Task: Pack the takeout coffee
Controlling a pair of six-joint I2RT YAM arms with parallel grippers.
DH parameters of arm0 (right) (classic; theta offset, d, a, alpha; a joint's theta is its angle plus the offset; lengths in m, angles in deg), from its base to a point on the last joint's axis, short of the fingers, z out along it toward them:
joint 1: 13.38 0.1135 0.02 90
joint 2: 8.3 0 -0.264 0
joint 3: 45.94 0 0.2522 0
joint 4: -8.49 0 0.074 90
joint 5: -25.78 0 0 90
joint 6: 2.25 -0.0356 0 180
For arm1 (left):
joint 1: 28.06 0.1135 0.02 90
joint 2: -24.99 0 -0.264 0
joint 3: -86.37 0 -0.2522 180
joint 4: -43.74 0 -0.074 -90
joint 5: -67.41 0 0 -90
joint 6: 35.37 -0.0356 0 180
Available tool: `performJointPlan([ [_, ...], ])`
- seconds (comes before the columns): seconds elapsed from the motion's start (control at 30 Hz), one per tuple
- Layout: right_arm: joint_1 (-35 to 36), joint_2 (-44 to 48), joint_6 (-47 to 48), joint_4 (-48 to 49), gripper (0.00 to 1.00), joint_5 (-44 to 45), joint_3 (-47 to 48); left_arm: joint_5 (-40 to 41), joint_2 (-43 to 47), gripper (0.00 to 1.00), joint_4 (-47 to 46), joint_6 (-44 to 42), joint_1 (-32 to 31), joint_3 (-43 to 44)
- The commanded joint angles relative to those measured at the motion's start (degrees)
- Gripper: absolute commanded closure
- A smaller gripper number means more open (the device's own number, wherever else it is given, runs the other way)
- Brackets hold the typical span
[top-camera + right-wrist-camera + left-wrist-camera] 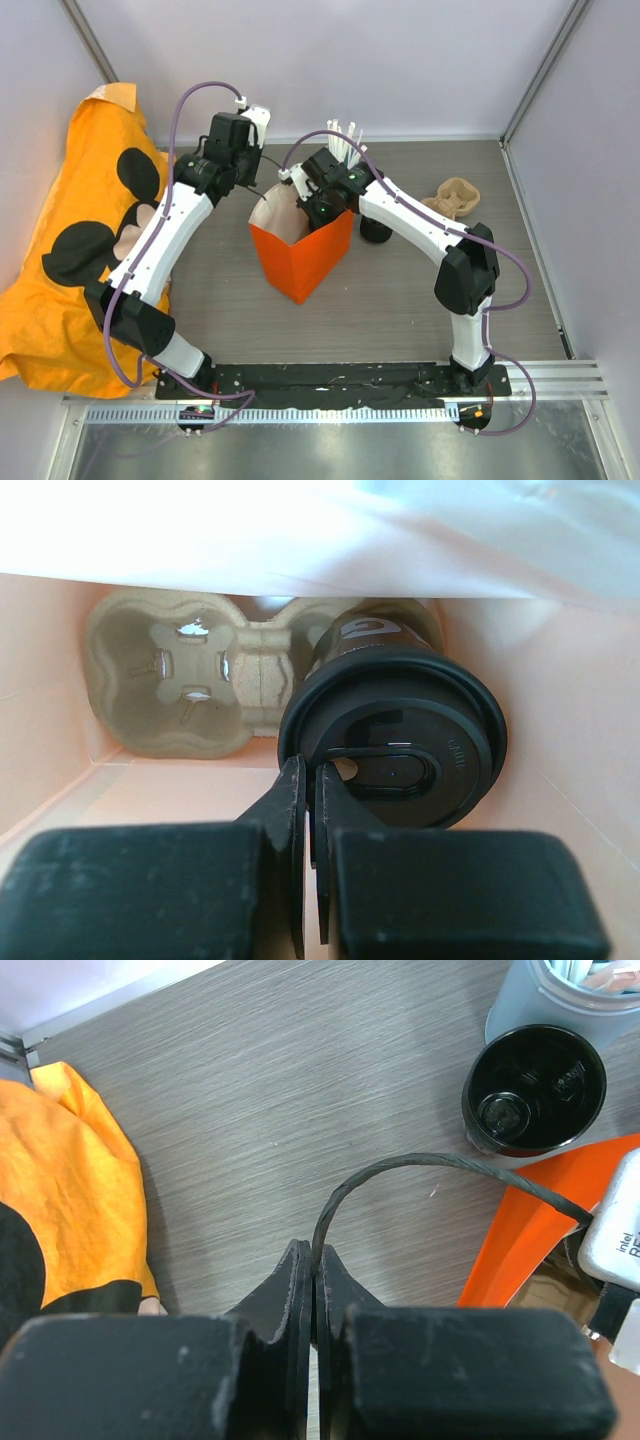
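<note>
Your left gripper [313, 1257] pinches the cord handle [420, 1163] of the orange paper bag [300, 262] in its jaws. The coffee cup [400, 750] sits in the cup carrier [170, 680], down inside the bag. Your right gripper [310, 777] is at the lid, jaws squeezed nearly together. I cannot tell if they nip it. Lift out straight and slow, so nothing tips.
</note>
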Motion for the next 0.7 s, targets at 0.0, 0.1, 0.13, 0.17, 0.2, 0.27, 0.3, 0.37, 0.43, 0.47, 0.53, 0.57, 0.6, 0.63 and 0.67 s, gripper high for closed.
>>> performJointPlan([
  [0.0,0.2,1.7,0.5,0.2,0.99,0.0,-0.5,-1.5,2.2,0.99,-2.2,0.4,0.0,0.7],
  [0.1,0.3,1.5,0.5,0.2,0.99,0.0,-0.4,-1.7,2.3,0.97,-2.1,0.3,0.1,0.9],
  [0.13,0.3,1.5,0.5,0.1,0.99,0.0,-0.3,-1.8,2.3,0.97,-2.1,0.4,0.0,0.9],
  [0.17,0.3,1.4,0.5,0.2,0.99,0.0,-0.3,-1.9,2.4,0.96,-2.2,0.5,0.1,0.8],
  [0.2,0.2,1.4,0.5,0.2,0.99,-0.1,-0.4,-1.9,2.5,0.95,-2.1,0.5,0.0,0.8],
  [0.27,0.3,1.3,0.5,0.2,0.99,-0.1,-0.4,-2.3,2.7,0.94,-2.0,0.5,0.1,0.7],
  [0.3,0.3,1.2,0.5,0.2,0.99,0.0,-0.3,-2.4,2.8,0.93,-2.1,0.5,0.0,0.7],
  [0.37,0.3,1.2,0.5,0.2,0.99,0.0,-0.2,-2.4,2.9,0.90,-2.0,0.5,0.0,0.5],
  [0.43,0.3,1.1,0.5,0.2,0.99,0.0,-0.1,-2.3,3.0,0.89,-2.0,0.5,0.0,0.3],
  [0.47,0.3,1.1,0.5,0.2,0.99,-0.1,-0.1,-2.4,3.1,0.88,-2.0,0.6,0.0,0.4],
  [0.53,0.2,1.0,0.5,0.3,0.99,0.1,0.1,-2.5,3.2,0.87,-2.0,0.6,0.0,0.3],
  [0.57,0.2,1.0,0.5,0.2,0.99,0.1,0.1,-2.5,3.3,0.86,-2.0,0.6,0.0,0.3],
  [0.6,0.3,1.0,0.5,0.2,0.99,0.2,0.2,-2.5,3.3,0.85,-2.0,0.7,0.0,0.3],
  [0.63,0.2,0.9,0.6,0.2,0.98,0.2,0.2,-2.5,3.3,0.84,-2.0,0.6,0.0,0.3],
  [0.67,0.3,0.8,0.7,0.3,0.97,0.3,0.2,-2.6,3.3,0.82,-2.0,0.6,0.0,0.3],
])
